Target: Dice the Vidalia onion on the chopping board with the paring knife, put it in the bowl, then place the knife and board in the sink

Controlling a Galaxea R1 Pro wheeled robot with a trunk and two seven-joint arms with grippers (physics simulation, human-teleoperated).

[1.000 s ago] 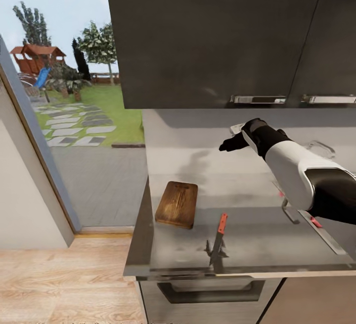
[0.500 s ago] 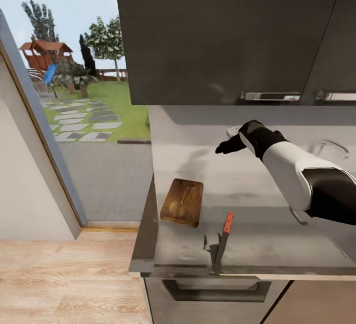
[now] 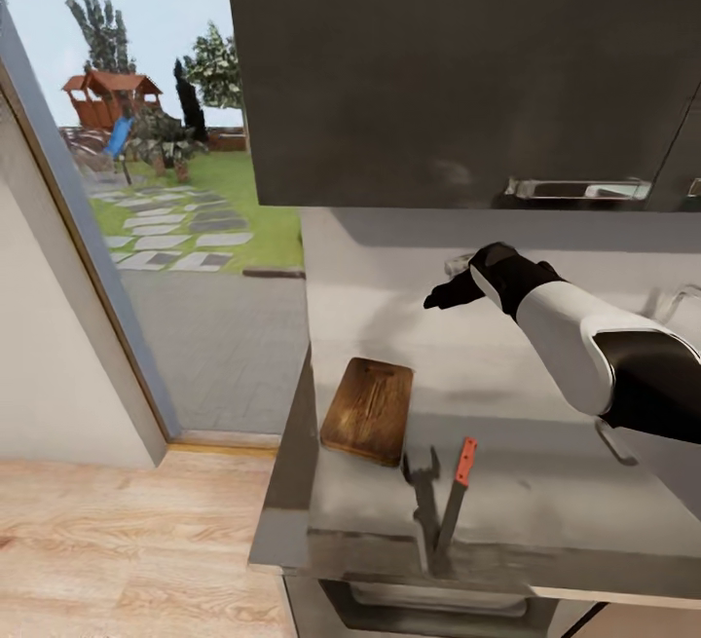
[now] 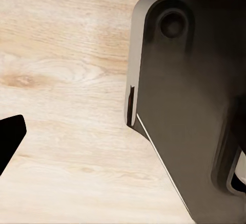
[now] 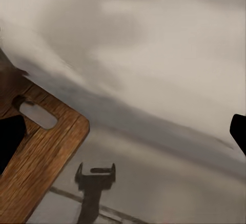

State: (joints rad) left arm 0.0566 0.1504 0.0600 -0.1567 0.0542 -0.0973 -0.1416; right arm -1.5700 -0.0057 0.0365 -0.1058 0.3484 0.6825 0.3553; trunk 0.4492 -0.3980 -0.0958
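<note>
From the head, the right gripper [image 3: 450,289] hung over the countertop [image 3: 545,482] toward its back edge, empty; whether its jaws were parted was unclear here. The chopping board [image 3: 369,409] lay near the left edge, the paring knife [image 3: 455,502] at the front edge, both likely staged for dicing.

The left wrist looked at wood floor [image 4: 66,106]; its gripper's state could not be told.

From the right wrist, fingertips [image 5: 10,134] stood wide apart, released, above the board's slotted end.

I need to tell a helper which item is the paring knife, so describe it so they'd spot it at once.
Find the grey countertop under the dark upper cabinets. Near its front edge, just right of the brown chopping board, lies the paring knife: slim dark blade, the only orange-red handle there.
</note>
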